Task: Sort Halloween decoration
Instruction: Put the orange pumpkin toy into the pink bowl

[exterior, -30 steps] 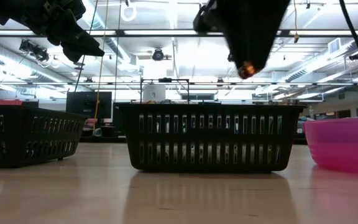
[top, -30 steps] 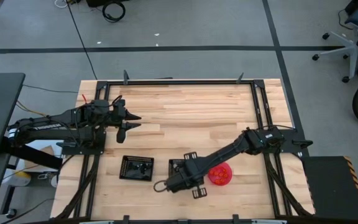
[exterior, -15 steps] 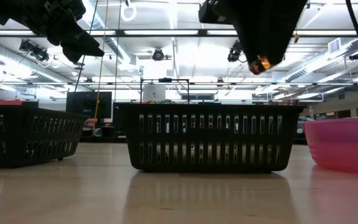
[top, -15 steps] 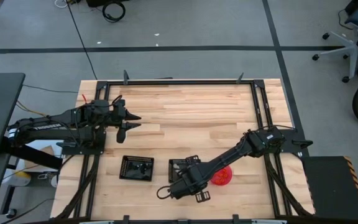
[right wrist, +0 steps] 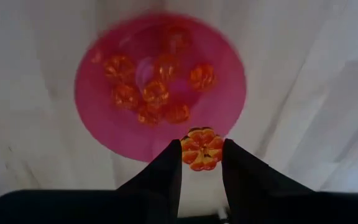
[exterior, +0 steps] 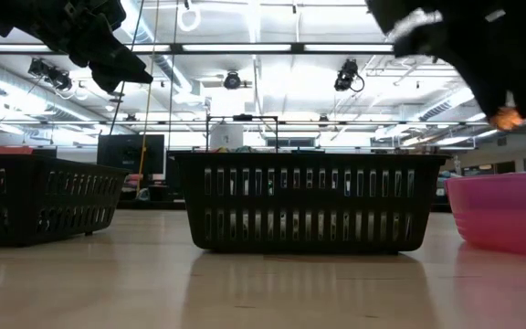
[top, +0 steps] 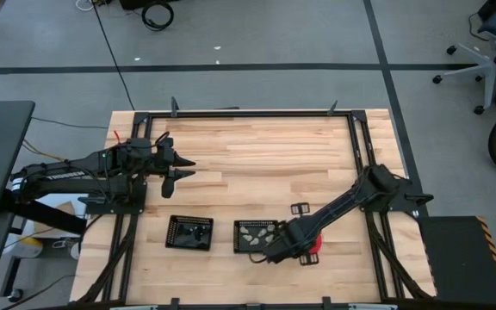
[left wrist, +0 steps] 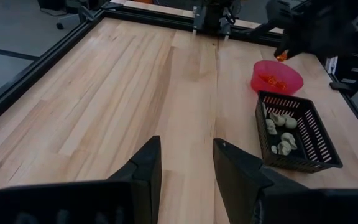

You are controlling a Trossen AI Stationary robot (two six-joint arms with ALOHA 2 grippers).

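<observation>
The pink bowl [right wrist: 160, 93] is the thing to steer by. The right gripper [right wrist: 202, 163] hangs above it, close to its rim, with its two dark fingers [right wrist: 166, 171] pinched onto a small orange pumpkin trinket [right wrist: 202, 149] (ribbed, and far smaller than the gripper itself). Inside the bowl lie several more orange trinkets [right wrist: 156, 92], clustered near the middle.

Just beside the bowl sits a black mesh tray [left wrist: 316, 134] holding pale cream trinkets [left wrist: 278, 130], and beyond that tray, farther from the bowl, stands a second black tray [top: 189, 232] whose contents I can't make out.

The left gripper [top: 179, 167] waits well away from the bowl, held above bare wooden table [top: 257, 164], its fingers [left wrist: 145, 168] spread apart with nothing between them.
</observation>
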